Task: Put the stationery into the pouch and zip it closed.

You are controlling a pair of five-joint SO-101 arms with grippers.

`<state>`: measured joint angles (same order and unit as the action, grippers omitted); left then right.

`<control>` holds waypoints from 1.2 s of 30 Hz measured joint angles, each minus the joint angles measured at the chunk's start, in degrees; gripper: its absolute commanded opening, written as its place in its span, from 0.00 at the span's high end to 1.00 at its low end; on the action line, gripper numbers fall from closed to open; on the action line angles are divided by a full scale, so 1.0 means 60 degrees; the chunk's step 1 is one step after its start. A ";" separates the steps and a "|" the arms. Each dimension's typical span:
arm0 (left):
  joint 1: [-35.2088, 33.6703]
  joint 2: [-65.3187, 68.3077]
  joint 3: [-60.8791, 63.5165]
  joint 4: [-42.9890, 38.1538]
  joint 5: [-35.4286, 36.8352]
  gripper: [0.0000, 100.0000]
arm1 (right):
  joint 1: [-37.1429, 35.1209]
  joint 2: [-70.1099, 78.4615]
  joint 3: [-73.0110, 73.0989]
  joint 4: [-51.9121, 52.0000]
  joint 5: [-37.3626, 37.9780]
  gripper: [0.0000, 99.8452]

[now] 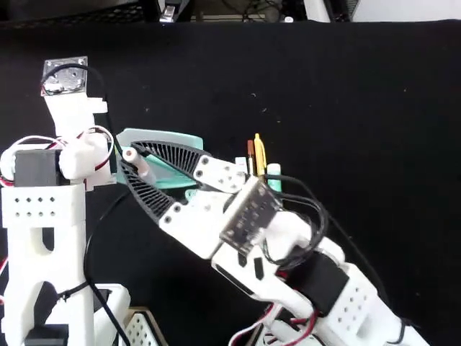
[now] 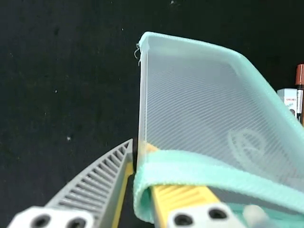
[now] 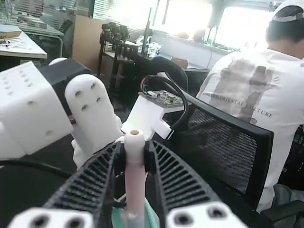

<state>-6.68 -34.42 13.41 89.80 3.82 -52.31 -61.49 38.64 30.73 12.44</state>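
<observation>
Slim pink pen (image 1: 137,163) is held up over the translucent teal mesh pouch (image 1: 173,138). Right gripper (image 1: 128,158) is clamped on it. Yellow and brown pens (image 1: 255,154) lie just beside that arm. Left gripper (image 2: 140,156) pinches the pouch rim.

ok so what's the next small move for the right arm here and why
Probably ease the right gripper down toward the mesh pouch mouth before letting go. It is shut on the pink pen, held over the pouch's end, and the left gripper pinches the pouch's edge, seemingly holding it open.
</observation>
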 measured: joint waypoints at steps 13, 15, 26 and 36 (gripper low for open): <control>0.0000 0.0015 0.0029 0.0000 0.0000 0.97 | 0.0454 0.0103 0.1729 -0.0029 0.0615 0.97; 0.0000 0.0015 0.0029 0.0000 0.0000 0.97 | 0.0454 0.0103 0.1802 0.0044 0.0835 0.88; 0.0601 0.0015 0.0059 0.0000 0.0000 0.97 | 0.0454 -0.0586 0.1275 0.2286 0.0938 0.75; 0.0601 0.0015 0.0059 0.0000 0.0000 0.97 | 0.3971 -0.3092 0.0689 0.3048 0.0527 0.92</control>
<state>-3.08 -34.33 13.76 89.80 3.82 -28.48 -80.04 42.77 49.01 15.60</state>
